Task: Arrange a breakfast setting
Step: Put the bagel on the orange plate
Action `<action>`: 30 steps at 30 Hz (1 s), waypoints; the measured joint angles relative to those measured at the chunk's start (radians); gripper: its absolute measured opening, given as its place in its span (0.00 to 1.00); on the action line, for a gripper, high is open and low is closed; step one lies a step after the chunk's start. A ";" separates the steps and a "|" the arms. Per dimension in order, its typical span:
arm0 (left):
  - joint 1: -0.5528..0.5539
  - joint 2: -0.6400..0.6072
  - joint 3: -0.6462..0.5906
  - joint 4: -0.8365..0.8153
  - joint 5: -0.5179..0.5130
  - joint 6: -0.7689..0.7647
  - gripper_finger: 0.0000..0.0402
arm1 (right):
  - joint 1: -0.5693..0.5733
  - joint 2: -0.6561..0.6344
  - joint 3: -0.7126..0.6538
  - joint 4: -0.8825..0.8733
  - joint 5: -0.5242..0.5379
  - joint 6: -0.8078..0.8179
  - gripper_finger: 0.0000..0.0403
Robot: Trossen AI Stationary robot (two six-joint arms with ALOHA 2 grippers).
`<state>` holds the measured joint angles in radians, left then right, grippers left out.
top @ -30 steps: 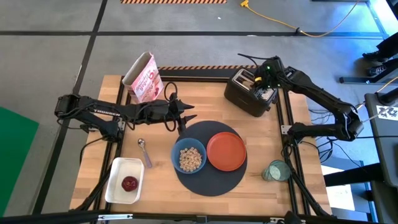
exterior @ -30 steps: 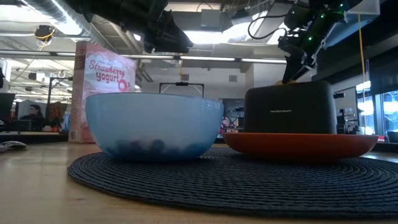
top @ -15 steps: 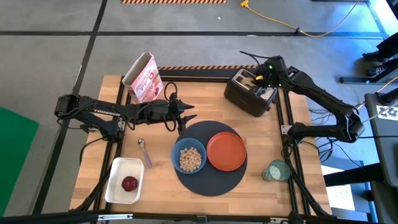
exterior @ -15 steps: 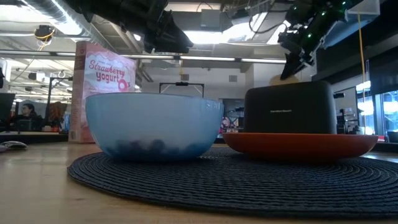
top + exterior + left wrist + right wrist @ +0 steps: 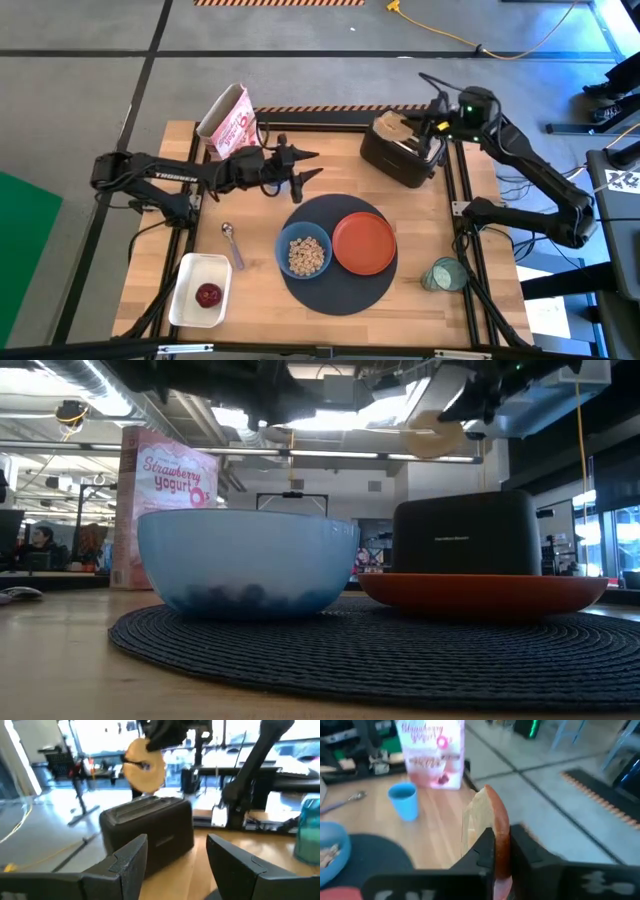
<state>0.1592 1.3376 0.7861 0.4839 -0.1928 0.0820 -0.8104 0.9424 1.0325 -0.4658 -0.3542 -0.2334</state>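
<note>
**A:** What is different from a moment back?

**B:** A second ago the right gripper [image 5: 412, 127] was down at the slot of the black boxy toaster [image 5: 402, 152], at the far right of the wooden table [image 5: 470, 245]. Now it has come up, and the round pale slice of toasted bread [image 5: 392, 127] has come with it. In the low view the slice [image 5: 434, 438] hangs clear above the toaster [image 5: 465, 531], where before the fingers were at its top.

**A:** So the bread is out?

**B:** Yes, lifted free, I judge. What remains is to carry it to the flat round orange plate [image 5: 364, 243], which lies bare on the large dark round woven mat [image 5: 335, 297].

**A:** How does the claw hold it?

**B:** Pinched on the slice's edge: in the right wrist view the two dark fingers [image 5: 487, 845] press either side of the crust [image 5: 492, 827], with the slice standing on edge between them. The left wrist view shows the same slice [image 5: 145, 767] hanging from the gripper above the toaster.

**A:** And the other arm?

**B:** The left gripper [image 5: 305, 164] hovers near the mat's far edge, beside the pink cereal box [image 5: 232, 126], fingers spread [image 5: 131, 857] and holding nothing.

**A:** The rest of the setting?

**B:** The blue bowl [image 5: 304, 252] with cereal sits on the mat, touching the plate. The metal spoon [image 5: 232, 243] lies left of the mat, the pale green cup [image 5: 442, 274] right of it, and the dark red fruit [image 5: 208, 295] rests in the white rectangular tray [image 5: 190, 269].
</note>
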 joint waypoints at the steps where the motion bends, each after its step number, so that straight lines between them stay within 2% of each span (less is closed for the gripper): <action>1: 0.005 0.005 0.001 0.014 0.016 0.000 0.50 | 0.000 -0.008 0.000 0.013 -0.005 0.000 0.04; 3: 0.018 0.019 -0.002 0.026 0.052 0.000 0.53 | -0.002 -0.017 0.000 0.019 -0.050 0.001 0.05; 8: 0.044 0.106 -0.001 0.210 0.159 0.000 0.60 | 0.019 0.004 0.000 0.041 -0.259 0.049 0.06; 10: 0.050 0.157 -0.001 0.301 0.192 0.000 0.63 | 0.077 0.028 0.000 0.064 -0.275 0.067 0.05; 15: 0.052 0.259 0.003 0.500 0.228 -0.001 0.72 | 0.242 0.065 0.000 0.132 -0.244 0.045 0.05; 17: 0.052 0.283 0.021 0.500 0.256 -0.001 0.75 | 0.308 0.078 0.000 0.165 -0.213 0.027 0.05; 23: 0.033 0.310 0.060 0.492 0.306 -0.001 0.78 | 0.443 0.084 0.000 0.206 0.005 -0.013 0.06; 30: 0.014 0.310 0.077 0.497 0.286 -0.029 0.75 | 0.518 0.101 0.002 0.240 0.022 -0.051 0.06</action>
<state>0.1729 1.6474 0.8627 0.9813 0.0935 0.0535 -0.2921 1.0436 1.0340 -0.2262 -0.3325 -0.2840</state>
